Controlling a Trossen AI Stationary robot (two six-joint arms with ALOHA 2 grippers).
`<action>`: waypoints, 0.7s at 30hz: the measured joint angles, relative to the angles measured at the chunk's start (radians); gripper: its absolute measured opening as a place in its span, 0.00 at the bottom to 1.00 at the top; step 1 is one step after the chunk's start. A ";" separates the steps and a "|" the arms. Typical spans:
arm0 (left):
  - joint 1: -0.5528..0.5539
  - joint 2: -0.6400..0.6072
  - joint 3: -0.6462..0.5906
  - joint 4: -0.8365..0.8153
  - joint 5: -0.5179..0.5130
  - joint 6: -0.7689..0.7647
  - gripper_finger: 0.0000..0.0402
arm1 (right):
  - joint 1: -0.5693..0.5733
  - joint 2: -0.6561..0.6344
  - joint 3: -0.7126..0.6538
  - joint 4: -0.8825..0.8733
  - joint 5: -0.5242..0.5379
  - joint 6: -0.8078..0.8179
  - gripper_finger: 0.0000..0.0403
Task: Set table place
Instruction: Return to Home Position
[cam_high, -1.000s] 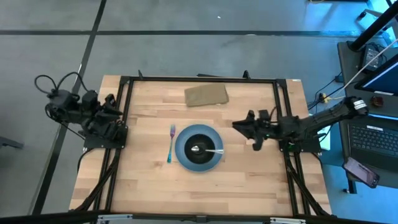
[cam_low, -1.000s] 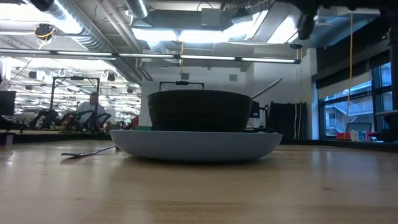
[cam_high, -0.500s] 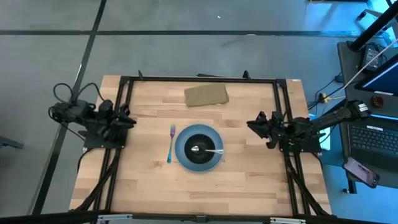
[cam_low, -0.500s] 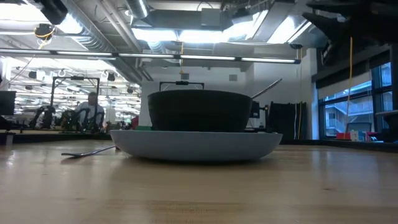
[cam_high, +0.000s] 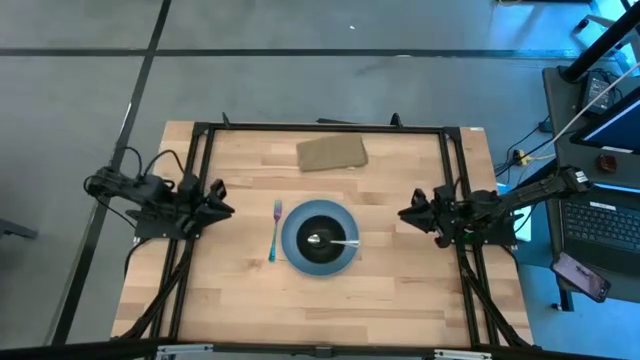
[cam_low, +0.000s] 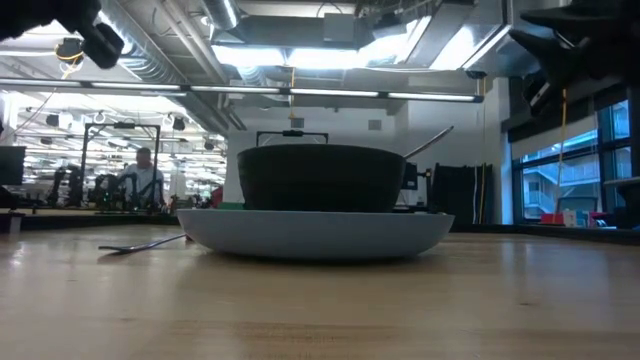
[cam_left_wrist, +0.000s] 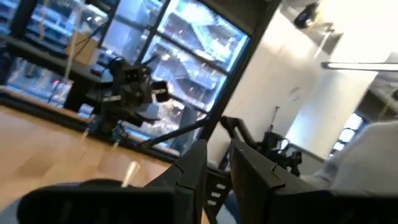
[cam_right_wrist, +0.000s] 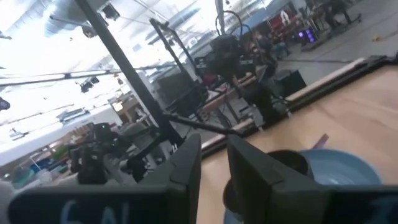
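On the light wood table (cam_high: 400, 300) a pale blue plate (cam_high: 292, 250) lies flat, seen side-on in the low view (cam_low: 320, 232). A black bowl (cam_high: 320, 222) stands on the plate. A silver spoon (cam_high: 345, 242) rests in the bowl, its handle leaning over the rim (cam_low: 430, 143). A blue-handled fork (cam_high: 274, 232) lies on the table left of the plate. My left gripper (cam_high: 226, 210) hangs slightly open and empty above the table's left side, also seen in its wrist view (cam_left_wrist: 217, 149). My right gripper (cam_high: 404, 215) hangs slightly open and empty right of the plate, also seen in its wrist view (cam_right_wrist: 213, 143).
A folded tan cloth (cam_high: 332, 153) lies near the table's far edge. The black metal frame (cam_high: 320, 128) runs along the table's edges. Bare wood lies in front of the plate. A person (cam_low: 143, 178) shows far off in the room.
My left gripper has swung from the left frame rail toward the near edge and inward over the table. My right gripper has drawn back from the plate toward the table's right edge and a little toward the near edge. Plate, bowl, spoon and fork have stayed put.
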 joint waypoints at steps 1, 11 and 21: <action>0.000 0.000 -0.022 0.037 0.006 0.002 0.16 | 0.000 -0.001 0.000 -0.012 0.000 0.005 0.21; 0.000 0.000 -0.179 0.222 0.000 -0.032 0.12 | 0.000 -0.059 0.001 -0.064 -0.019 -0.004 0.21; 0.000 0.000 -0.179 -0.020 0.041 -0.037 0.08 | 0.000 -0.064 0.001 -0.159 -0.018 -0.024 0.21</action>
